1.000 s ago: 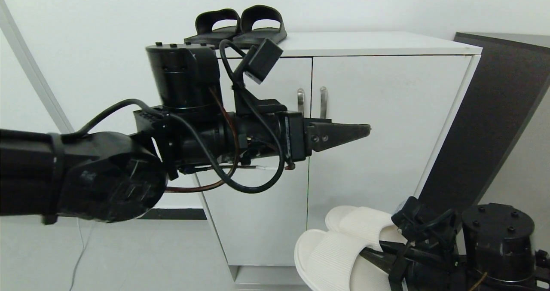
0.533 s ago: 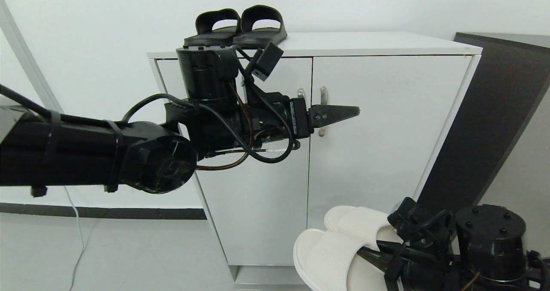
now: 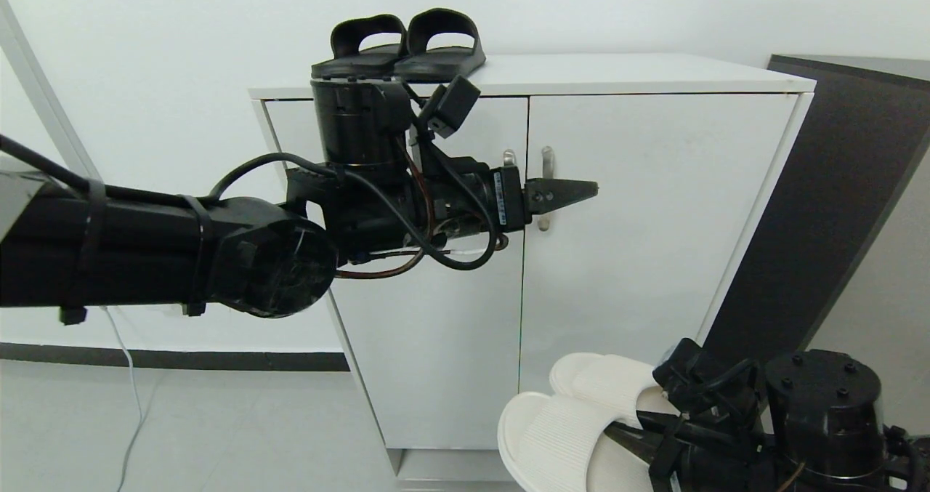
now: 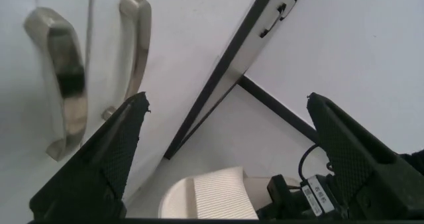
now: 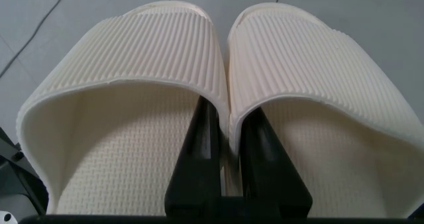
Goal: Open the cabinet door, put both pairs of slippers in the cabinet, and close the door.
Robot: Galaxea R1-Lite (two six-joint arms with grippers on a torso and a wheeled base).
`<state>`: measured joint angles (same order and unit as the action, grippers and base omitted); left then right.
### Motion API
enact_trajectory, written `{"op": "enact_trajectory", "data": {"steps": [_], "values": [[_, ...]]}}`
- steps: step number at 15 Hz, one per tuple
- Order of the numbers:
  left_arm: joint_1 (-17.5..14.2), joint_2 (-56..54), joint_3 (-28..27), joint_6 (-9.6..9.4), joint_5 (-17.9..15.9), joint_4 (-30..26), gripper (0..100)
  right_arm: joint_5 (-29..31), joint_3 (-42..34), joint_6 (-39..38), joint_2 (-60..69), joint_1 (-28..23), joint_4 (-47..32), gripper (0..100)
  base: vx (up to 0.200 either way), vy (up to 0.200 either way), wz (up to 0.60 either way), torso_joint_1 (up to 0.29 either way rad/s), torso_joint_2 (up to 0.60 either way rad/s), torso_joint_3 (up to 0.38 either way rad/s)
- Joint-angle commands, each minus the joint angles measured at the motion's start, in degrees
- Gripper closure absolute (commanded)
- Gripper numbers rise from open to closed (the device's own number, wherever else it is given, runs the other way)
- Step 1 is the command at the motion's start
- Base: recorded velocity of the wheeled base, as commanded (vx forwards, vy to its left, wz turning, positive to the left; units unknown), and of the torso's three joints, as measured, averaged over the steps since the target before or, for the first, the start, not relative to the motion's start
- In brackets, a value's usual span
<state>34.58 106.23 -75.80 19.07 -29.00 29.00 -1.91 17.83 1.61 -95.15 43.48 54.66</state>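
The left end effector [image 3: 587, 188] hovers wide open at the shut cabinet's [image 3: 654, 223] handles [image 3: 546, 159]. The right end effector [image 5: 227, 118] pinches the white slippers [image 5: 132, 58] together.

The cabinet [image 3: 654, 208] is smooth, matt white board. Its 2 handles [image 4: 137, 38] are brushed metal with a soft sheen. The black slippers [image 3: 407, 41] look like matt moulded rubber. The white slippers [image 5: 159, 52] have ribbed foam uppers and waffle-textured insoles. On the left gripper [image 4: 227, 103], the fingers [image 4: 106, 161] are matt black, finely grained plastic.
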Motion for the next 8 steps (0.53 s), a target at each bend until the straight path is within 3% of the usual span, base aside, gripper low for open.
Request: {"op": "enact_trajectory", "data": {"steps": [1,8], "values": [[0.0,0.9,-2.4,-0.08,2.2,-1.1,0,0.0,0.0,0.1,-0.1,0.0,0.1,100,0.000,0.000,0.00,0.000,0.00,0.000],[0.0,5.7,-7.3,-0.35,3.2,-1.7,0,-0.1,0.0,-0.1,-0.2,-0.4,0.1,100,0.000,0.000,0.00,0.000,0.00,0.000]]}}
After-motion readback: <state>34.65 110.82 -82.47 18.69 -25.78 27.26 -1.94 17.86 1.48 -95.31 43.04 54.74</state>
